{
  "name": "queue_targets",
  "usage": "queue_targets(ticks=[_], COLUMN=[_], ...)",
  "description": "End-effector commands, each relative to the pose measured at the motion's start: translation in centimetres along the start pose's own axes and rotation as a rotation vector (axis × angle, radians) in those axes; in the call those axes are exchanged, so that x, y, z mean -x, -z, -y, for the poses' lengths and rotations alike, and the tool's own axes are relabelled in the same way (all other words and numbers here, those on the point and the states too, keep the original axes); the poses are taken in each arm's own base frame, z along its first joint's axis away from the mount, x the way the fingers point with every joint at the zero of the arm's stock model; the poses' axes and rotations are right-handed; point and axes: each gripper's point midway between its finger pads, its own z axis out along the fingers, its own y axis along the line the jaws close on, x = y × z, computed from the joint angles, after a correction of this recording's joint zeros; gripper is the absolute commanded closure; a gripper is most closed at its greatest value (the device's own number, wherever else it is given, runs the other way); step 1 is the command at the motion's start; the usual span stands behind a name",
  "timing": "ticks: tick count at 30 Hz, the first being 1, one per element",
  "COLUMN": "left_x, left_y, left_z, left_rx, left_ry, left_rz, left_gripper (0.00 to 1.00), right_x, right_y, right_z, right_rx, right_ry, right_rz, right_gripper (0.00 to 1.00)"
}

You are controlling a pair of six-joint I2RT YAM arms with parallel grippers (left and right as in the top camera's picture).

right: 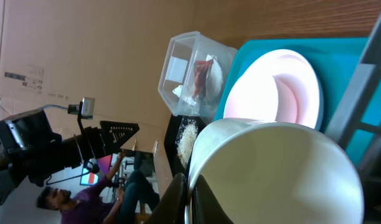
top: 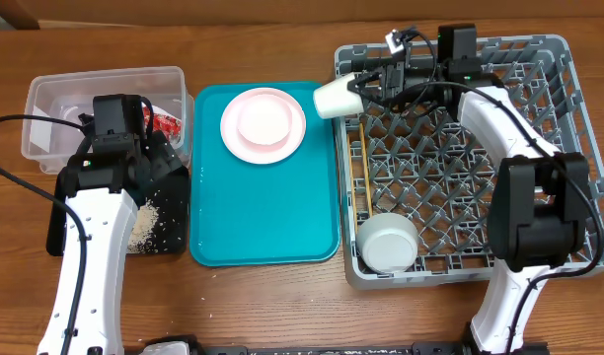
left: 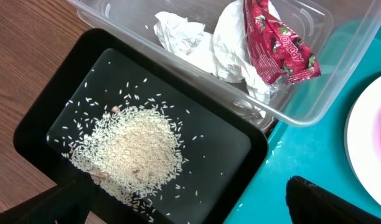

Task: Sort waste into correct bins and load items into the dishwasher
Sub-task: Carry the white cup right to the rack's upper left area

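- Over the dish rack's far left corner, the small white cup [top: 335, 98] is held tipped on its side, its mouth turned toward the teal serving tray [top: 263, 217].
- The right gripper [top: 357, 87] has its fingers pressed together on the cup's wall; the right wrist view shows the rim pinched between them.
- From overhead the cup seems to hang over the rack's rim rather than rest on it, though contact is hard to judge.
- The grey dish rack [top: 539, 59] holds a white bowl [top: 389, 242] in its near left corner.
- Two wooden chopsticks [top: 363, 177] lie along the rack's left side, between the cup and the white bowl.
- Just beside the rack, the teal tray carries the pale pink plate [top: 233, 138] with the pink bowl [top: 263, 118] sitting on it.
- Left of the tray, the black tray [left: 209, 143] holds a heap of rice grains [left: 131, 152], with stray grains scattered around it.
- The left gripper [left: 189, 183] hovers over that black tray, its fingers spread wide and holding nothing.
- Touching the black tray's far edge, the clear tub [left: 302, 99] contains the crumpled napkin [left: 190, 46] and the red wrapper [left: 277, 46].
- Everything stands on a wooden table [top: 282, 306].
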Motion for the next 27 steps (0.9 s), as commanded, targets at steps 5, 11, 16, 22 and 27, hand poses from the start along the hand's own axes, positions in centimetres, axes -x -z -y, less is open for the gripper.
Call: queue_targets(ticks=[5, 11, 16, 22, 27], left_x=[0.5, 0.5, 0.5, 0.5, 0.5], left_y=[0.5, 0.5, 0.5, 0.5, 0.5], left_z=[0.1, 0.1, 0.1, 0.1, 0.1], left_rx=[-0.014, -0.014, -0.014, -0.014, -0.014], left_ry=[-0.002, -0.002, -0.002, -0.002, -0.002], left_rz=[0.016, 0.016, 0.016, 0.016, 0.016], left_gripper=[0.0, 0.0, 0.0, 0.0, 0.0], right_x=[0.0, -0.1, -0.1, 0.0, -0.6], right_y=[-0.1, -0.2, 0.2, 1.4, 2.5], right_z=[1.4, 1.7, 3.2, 3.9, 5.7], right_rx=[-0.058, -0.059, -0.121, -0.135, -0.215], right_ry=[-0.01, 0.019, -0.023, -0.047, -0.067], right_rz=[0.02, 0.017, 0.03, 0.044, 0.043], right_gripper=[0.95, 0.82, 0.84, 0.96, 0.96])
